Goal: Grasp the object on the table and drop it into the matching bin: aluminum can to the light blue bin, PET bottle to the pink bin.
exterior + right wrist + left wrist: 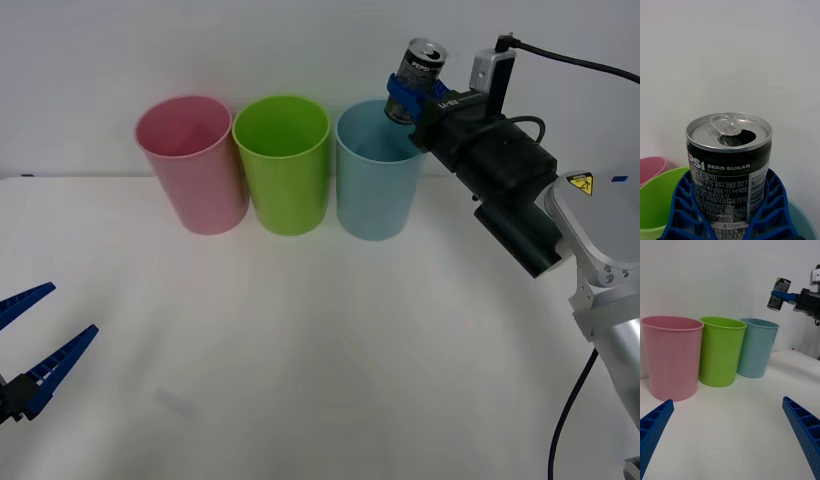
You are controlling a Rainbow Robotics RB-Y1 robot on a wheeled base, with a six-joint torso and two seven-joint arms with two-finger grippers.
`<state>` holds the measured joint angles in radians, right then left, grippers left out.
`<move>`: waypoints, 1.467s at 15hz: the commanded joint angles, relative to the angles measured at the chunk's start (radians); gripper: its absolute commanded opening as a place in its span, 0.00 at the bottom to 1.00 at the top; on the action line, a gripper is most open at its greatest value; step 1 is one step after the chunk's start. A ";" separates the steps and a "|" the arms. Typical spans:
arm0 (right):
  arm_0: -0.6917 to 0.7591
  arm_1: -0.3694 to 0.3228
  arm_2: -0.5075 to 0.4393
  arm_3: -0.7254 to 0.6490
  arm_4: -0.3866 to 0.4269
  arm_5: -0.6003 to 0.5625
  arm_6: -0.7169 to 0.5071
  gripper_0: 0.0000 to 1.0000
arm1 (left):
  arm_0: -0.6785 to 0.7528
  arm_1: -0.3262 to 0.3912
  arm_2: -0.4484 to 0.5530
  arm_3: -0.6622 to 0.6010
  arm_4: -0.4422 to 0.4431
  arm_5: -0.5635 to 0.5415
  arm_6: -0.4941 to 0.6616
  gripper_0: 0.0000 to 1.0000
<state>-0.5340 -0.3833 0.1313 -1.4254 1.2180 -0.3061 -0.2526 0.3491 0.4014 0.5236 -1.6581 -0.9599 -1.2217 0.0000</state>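
The right gripper (412,98) pinches the can (418,72) by its lower body, holding it in the air above the far right rim of the blue bin (377,185) (tab end up, slightly tilted). The green bin (283,165) and pink bin (192,165) stand to its left. The left gripper (35,340) hovers spread over the near left table (300,350).
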 commanded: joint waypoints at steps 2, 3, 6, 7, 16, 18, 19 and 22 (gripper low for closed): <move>-0.100 0.035 -0.021 0.149 0.020 0.002 0.013 0.00 | 0.000 0.000 0.000 0.000 0.000 0.000 0.000 1.00; -0.113 0.038 -0.021 0.171 0.023 0.002 0.015 0.00 | 0.000 0.000 0.000 0.000 0.000 0.000 0.000 1.00; -0.115 0.041 -0.019 0.174 0.025 0.007 0.015 0.00 | 0.000 0.000 0.000 0.000 0.000 0.000 0.000 1.00; -0.115 0.041 -0.018 0.175 0.025 0.007 0.015 0.00 | 0.000 0.000 0.000 0.000 0.000 0.000 0.000 1.00; -0.113 0.041 -0.016 0.174 0.025 -0.010 0.035 1.00 | 0.000 0.000 0.000 0.000 0.000 0.000 0.000 1.00; -0.113 0.041 -0.016 0.174 0.025 -0.018 0.039 1.00 | 0.000 0.000 0.000 0.000 0.000 0.000 0.000 1.00; -0.113 0.041 -0.016 0.171 0.025 -0.021 0.041 1.00 | 0.000 0.000 0.000 0.000 0.000 0.000 0.000 1.00; -0.110 0.041 -0.016 0.164 0.025 -0.031 0.044 1.00 | 0.000 0.000 0.000 0.000 0.000 0.000 0.000 1.00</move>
<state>-0.6465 -0.3419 0.1149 -1.2576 1.2425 -0.3350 -0.2089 0.3490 0.4014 0.5236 -1.6581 -0.9599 -1.2217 0.0000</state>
